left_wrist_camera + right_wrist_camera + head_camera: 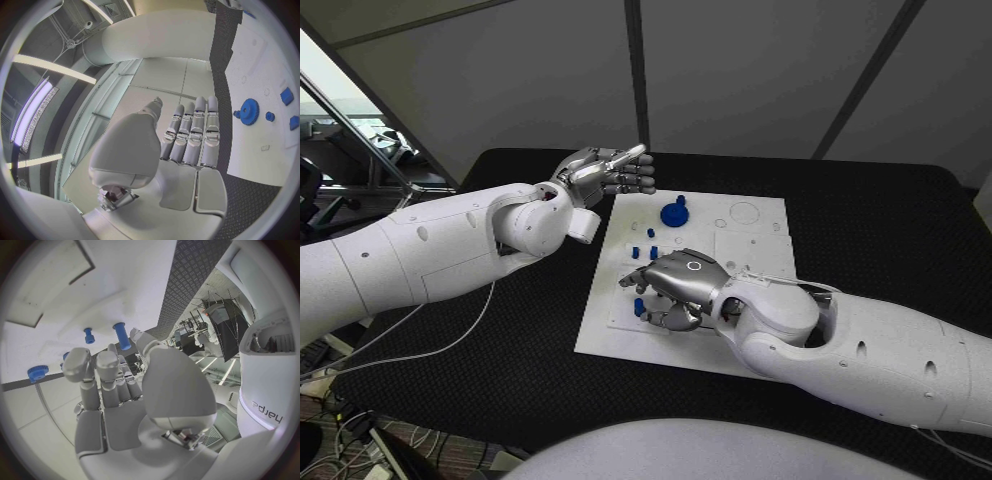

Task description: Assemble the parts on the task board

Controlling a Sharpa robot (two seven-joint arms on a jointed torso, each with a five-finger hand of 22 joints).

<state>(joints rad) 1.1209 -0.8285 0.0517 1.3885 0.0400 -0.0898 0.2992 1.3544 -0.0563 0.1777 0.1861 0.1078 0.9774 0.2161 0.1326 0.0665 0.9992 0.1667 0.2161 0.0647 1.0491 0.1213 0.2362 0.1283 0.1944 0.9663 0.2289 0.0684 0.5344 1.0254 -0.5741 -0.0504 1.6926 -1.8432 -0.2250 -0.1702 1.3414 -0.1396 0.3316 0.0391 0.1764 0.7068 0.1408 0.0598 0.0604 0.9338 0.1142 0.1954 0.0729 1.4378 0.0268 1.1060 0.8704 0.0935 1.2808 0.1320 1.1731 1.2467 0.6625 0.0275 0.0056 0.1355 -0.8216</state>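
Note:
The white task board (750, 252) lies mid-table. A blue gear (675, 213) stands near its back left, with small blue pegs (652, 235) in front of it. My left hand (606, 172) hangs raised beyond the board's back left corner, its fingers (190, 132) straight and side by side, holding nothing. The gear (249, 111) and the board (262, 65) lie off to its side. My right hand (675, 287) bends down over the board's front left. A blue peg (122, 336) stands on the board below its thumb and fingers.
Further blue pieces (630, 283) lie by my right hand, including a short peg (89, 335). Bare black table (877, 220) surrounds the board. A white cable (452, 330) hangs under my left arm.

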